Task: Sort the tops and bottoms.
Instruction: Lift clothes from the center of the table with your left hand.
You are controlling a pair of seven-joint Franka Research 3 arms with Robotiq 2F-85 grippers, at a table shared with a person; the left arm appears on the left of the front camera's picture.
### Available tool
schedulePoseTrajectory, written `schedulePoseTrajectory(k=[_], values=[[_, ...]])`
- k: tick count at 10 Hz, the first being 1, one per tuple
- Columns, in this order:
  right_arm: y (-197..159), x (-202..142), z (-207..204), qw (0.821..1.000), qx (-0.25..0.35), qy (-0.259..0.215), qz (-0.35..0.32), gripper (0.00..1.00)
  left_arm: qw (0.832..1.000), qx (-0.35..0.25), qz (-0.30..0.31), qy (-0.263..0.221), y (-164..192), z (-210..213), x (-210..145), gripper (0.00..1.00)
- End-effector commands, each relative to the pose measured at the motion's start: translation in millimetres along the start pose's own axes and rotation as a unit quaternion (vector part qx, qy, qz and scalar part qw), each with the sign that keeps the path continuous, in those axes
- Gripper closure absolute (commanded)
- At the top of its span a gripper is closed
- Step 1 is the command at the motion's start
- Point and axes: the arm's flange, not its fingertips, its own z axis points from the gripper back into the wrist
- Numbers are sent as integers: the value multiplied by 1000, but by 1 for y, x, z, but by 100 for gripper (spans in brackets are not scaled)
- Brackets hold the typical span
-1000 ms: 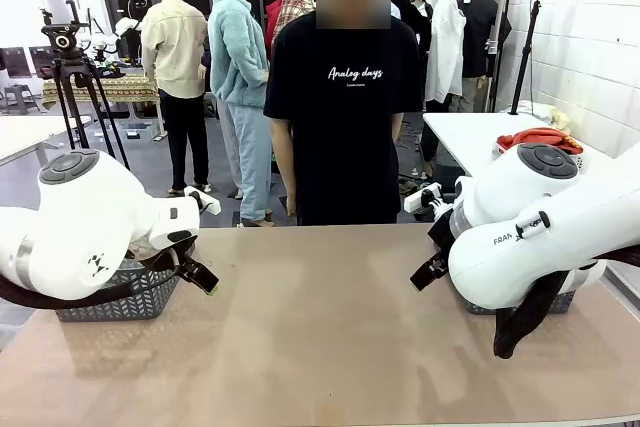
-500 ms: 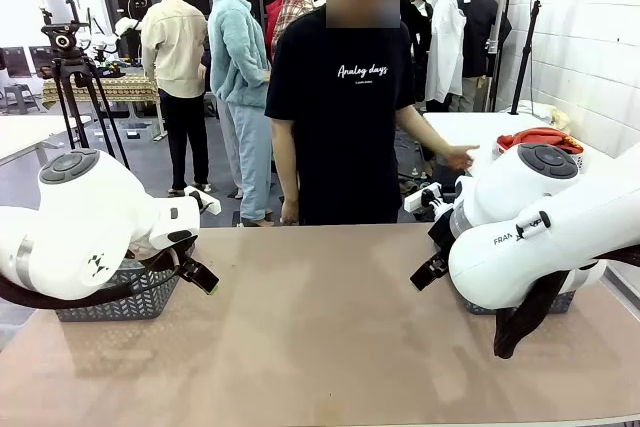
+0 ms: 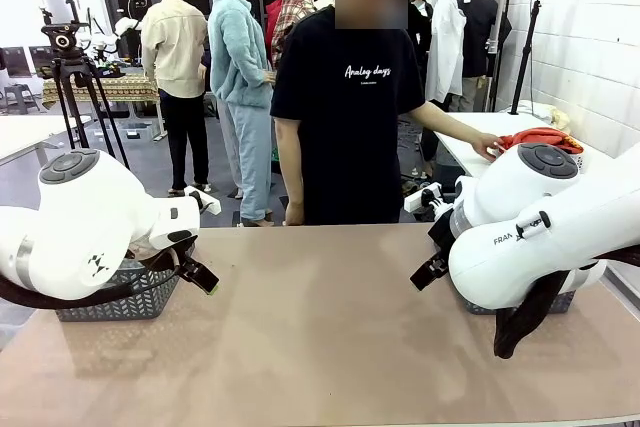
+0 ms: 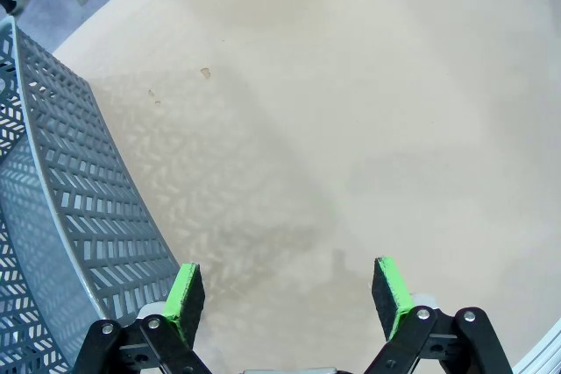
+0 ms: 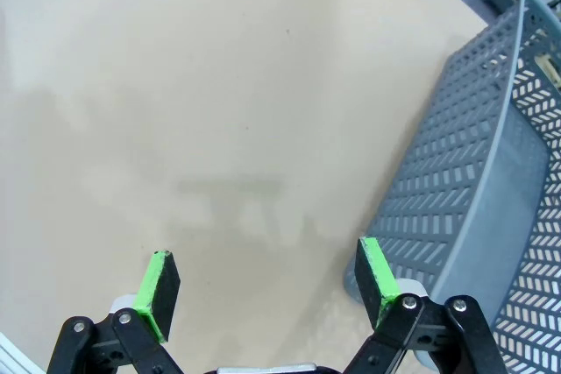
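Observation:
An orange-red top [image 3: 541, 137] lies bunched on a white side table [image 3: 470, 130] behind the right arm. The person in a black T-shirt stands at the far edge and has a hand [image 3: 488, 147] on that cloth. The bottoms are out of view. My left gripper [image 3: 203, 278] hangs low over the left part of the tan table [image 3: 320, 327]. Its green pads [image 4: 185, 295] stand wide apart with bare tabletop between them, so the left gripper [image 4: 289, 291] is open. My right gripper [image 3: 428, 270] hovers at the right, and the right gripper [image 5: 267, 282] is also open and holds nothing.
A grey slotted basket [image 3: 120, 299] stands at the table's left edge, close beside the left fingers [image 4: 53, 216]. A second grey basket [image 3: 560, 303] sits under the right arm, its wall [image 5: 473, 172] just beside the right gripper. A camera tripod [image 3: 75, 77] stands at back left.
The person has turned and stretched an arm out to the side table, and the hand now rests on the orange-red cloth. Neither arm has moved.

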Motion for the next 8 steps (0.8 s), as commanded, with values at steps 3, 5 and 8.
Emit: schedulePoseTrajectory(k=[3,5,8], values=[[0,0,0,1000,0,0,1,0,1000,0,2,0,2,0,0,0],[0,0,0,1000,0,0,1,0,1000,0,2,0,2,0,0,0],[0,0,0,1000,0,0,1,0,1000,0,2,0,2,0,0,0]])
